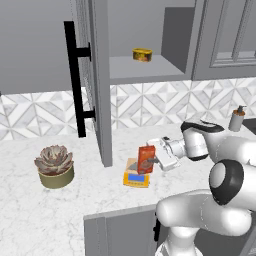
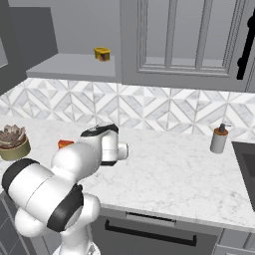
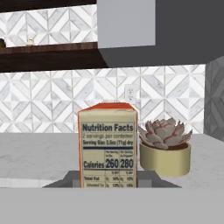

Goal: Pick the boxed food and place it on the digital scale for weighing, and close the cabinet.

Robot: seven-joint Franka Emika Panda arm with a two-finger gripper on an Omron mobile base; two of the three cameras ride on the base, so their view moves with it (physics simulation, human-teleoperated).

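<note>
My pincer is clamped on the boxed food, gripping it from the side; the red-orange carton stands upright by the grey plate of the digital scale, though I cannot tell whether its base bears on the plate yet; in the hand view the carton's nutrition panel faces me square on, with the potted succulent behind it at 3 o'clock; on the counter in the left base view that plant sits well apart from the scale at 9 o'clock.

So of the 2 jobs, the 1st looks nearly done: the pick is made and the carton is at the scale; what is left there is to make sure it rests on the plate, then let go and draw back without tipping the narrow box.

The 2nd job is untouched: the cabinet door stands swung wide open, its black bar handle at 11 o'clock from the scale; the yellow tin sits on the open shelf at 12 o'clock.
</note>
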